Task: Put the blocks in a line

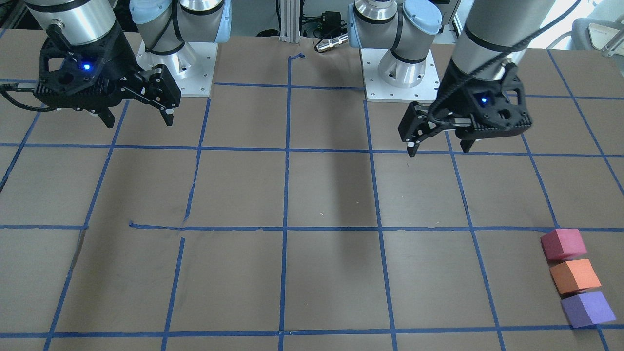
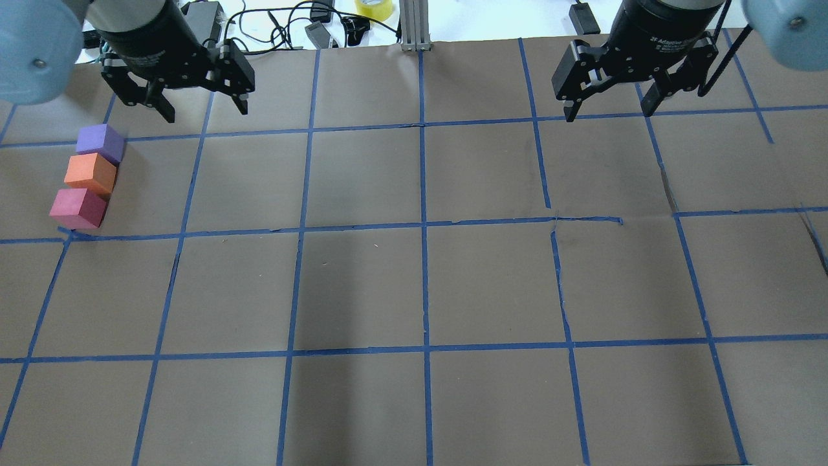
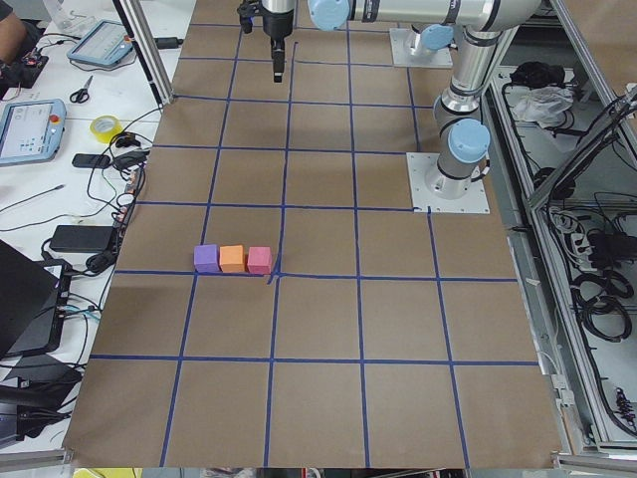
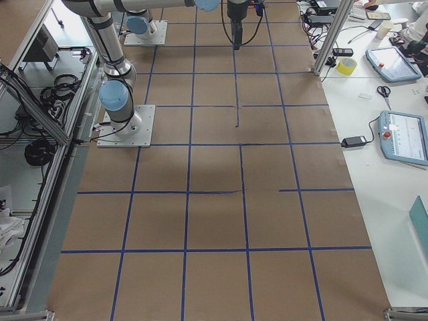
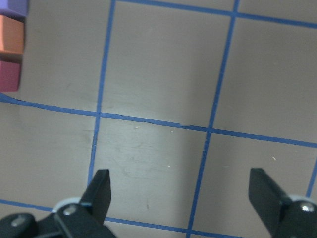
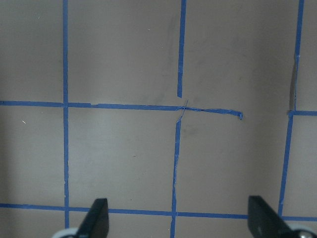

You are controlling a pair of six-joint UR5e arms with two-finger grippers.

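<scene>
Three small cubes stand touching in a line near the table's left end: purple, orange, red-pink. The front view shows them at lower right: red-pink, orange, purple. They also show in the exterior left view, with the orange one in the middle. My left gripper is open and empty, raised to the right of the purple cube; its wrist view catches the cubes at its top left edge, orange among them. My right gripper is open and empty, far from the cubes.
Brown paper with a blue tape grid covers the table. The arm bases sit at the robot's edge. Cables and a yellow tape roll lie past the far edge. Tablets lie on the side bench.
</scene>
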